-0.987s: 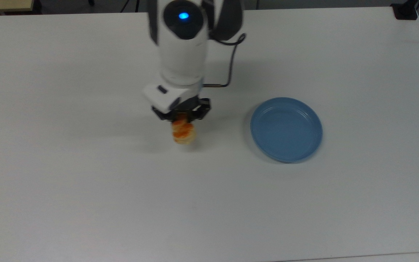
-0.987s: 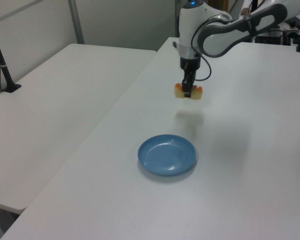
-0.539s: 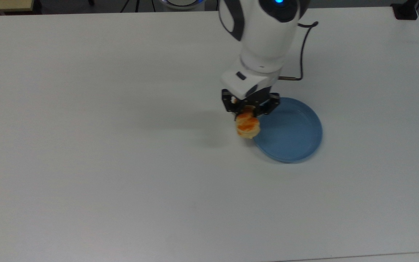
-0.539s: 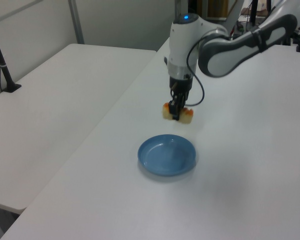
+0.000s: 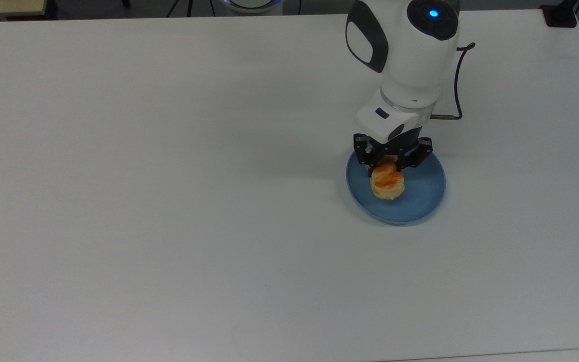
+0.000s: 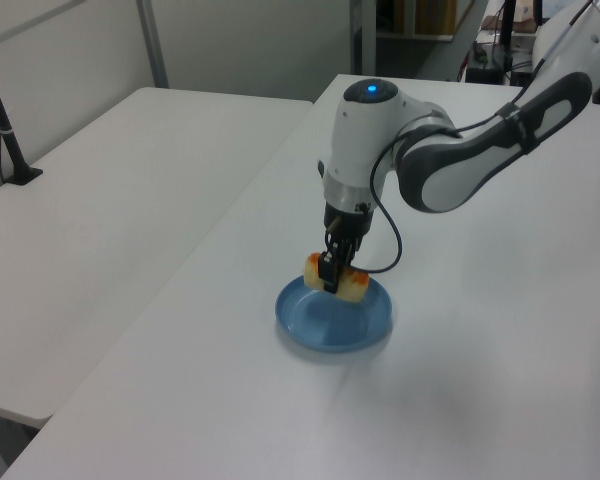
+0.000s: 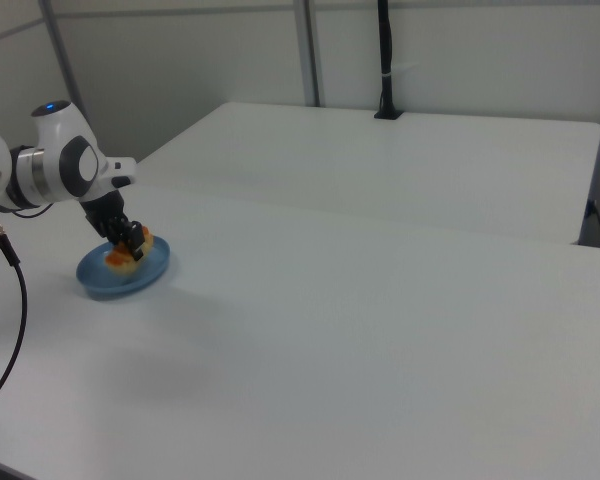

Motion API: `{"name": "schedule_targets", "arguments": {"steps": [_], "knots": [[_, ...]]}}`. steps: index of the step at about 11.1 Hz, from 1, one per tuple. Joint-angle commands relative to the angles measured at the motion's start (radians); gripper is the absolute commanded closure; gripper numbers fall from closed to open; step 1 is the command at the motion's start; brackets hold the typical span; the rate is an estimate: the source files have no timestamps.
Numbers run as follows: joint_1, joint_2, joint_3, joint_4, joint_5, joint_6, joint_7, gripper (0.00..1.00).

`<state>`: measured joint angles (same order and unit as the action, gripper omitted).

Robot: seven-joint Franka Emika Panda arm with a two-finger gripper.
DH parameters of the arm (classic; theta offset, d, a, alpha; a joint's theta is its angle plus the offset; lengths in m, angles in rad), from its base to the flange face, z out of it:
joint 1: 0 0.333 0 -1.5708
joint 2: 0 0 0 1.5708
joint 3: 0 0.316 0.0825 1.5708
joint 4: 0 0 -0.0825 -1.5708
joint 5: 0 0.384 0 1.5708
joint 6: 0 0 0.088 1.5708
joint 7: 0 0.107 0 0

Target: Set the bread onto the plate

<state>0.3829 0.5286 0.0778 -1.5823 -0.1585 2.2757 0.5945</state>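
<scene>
The bread [image 5: 388, 184], a pale roll with orange-brown glaze, hangs in my gripper [image 5: 389, 168], which is part open around it. It is over the blue plate [image 5: 422, 198] near the plate's middle, low above its surface; I cannot tell whether it touches. In the left view the bread [image 6: 352, 286] sits across the black fingers [image 6: 330, 270] above the plate [image 6: 325, 326]. In the right view the gripper [image 7: 132, 243] holds the bread [image 7: 116, 256] over the plate [image 7: 105, 282] at the right view's left.
The white table [image 5: 169, 201] stretches wide on all sides of the plate. A second white table [image 6: 100, 200] stands alongside, with a black post [image 6: 5, 130] on it. A black cable [image 5: 458, 85] loops off the wrist.
The arm has carried the bread toward the top view's right, from the bare table to over the plate, and has come lower. The grip on the bread has opened a little.
</scene>
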Motion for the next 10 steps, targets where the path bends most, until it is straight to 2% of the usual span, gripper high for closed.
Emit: {"name": "schedule_targets", "arguments": {"steps": [1,2,5,7,9,10], "knots": [[0.039,0.018,-0.016,0.009,-0.003,0.042,0.06,0.28],[0.04,0.019,-0.016,0.005,-0.004,0.042,0.061,0.0],[0.042,0.011,-0.016,0.013,-0.009,0.032,0.053,0.0],[0.027,-0.045,-0.016,0.024,-0.01,0.01,0.048,0.0],[0.005,-0.109,-0.026,0.024,-0.01,-0.083,0.007,0.0],[-0.027,-0.143,-0.026,0.022,-0.009,-0.15,-0.065,0.0]]}}
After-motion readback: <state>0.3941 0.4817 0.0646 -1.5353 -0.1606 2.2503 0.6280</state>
